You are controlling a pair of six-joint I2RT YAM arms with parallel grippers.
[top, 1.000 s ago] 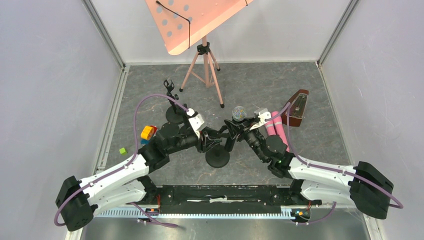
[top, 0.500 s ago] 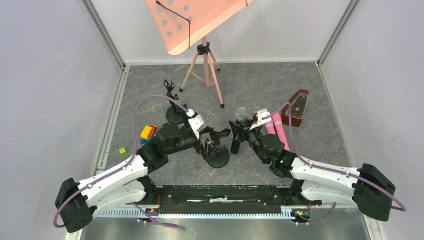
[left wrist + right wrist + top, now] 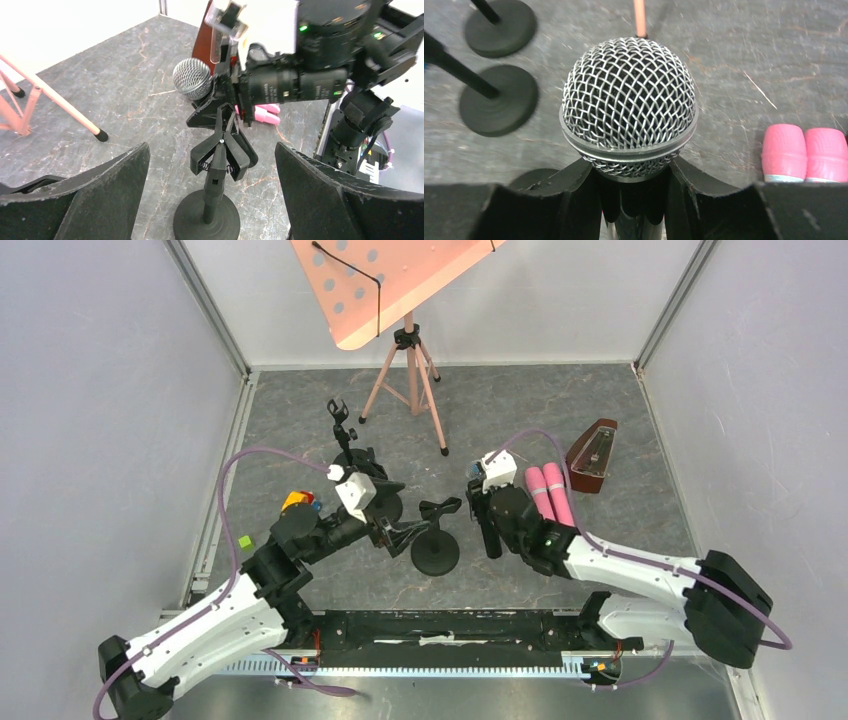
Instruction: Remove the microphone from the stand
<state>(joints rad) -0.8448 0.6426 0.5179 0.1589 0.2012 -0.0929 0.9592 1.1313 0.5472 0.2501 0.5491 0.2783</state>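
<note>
Gripping the microphone [image 3: 490, 538], the right gripper [image 3: 482, 502] holds it just right of the stand [image 3: 435, 553], out of its clip. From the left wrist, the left gripper [image 3: 210, 150] is spread wide, facing the stand. From the right wrist, the fingers clamp below the mesh head.

We can read no text, label, brand, number or sign in any of the views.
</note>
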